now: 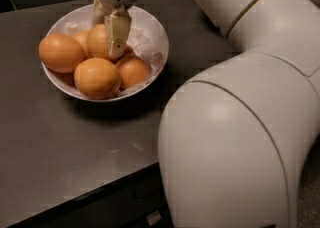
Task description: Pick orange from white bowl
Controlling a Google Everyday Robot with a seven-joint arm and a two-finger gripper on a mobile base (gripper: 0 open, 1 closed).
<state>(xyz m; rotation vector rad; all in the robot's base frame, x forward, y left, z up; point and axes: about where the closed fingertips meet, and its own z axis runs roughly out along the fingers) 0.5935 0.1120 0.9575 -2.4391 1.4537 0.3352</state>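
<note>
The wide white bowl (159,47), lined with crumpled white paper, stands on the dark table at the upper left. It holds several round fruits. The dull golden orange (98,43) lies at the bowl's middle back. My gripper (106,29) reaches down into the bowl from above, open. One beige finger (118,33) is in front of the orange on its right side. The other finger (96,13) is at its back left. The jaws stand on either side of the orange, which rests in the bowl.
Other fruits fill the bowl: a deeper-orange oval one (61,52) at left, a pebbly one (96,78) in front, another (133,71) at right. My bulky white arm (235,142) covers the right half of the view. The grey table (70,147) ends at the front edge.
</note>
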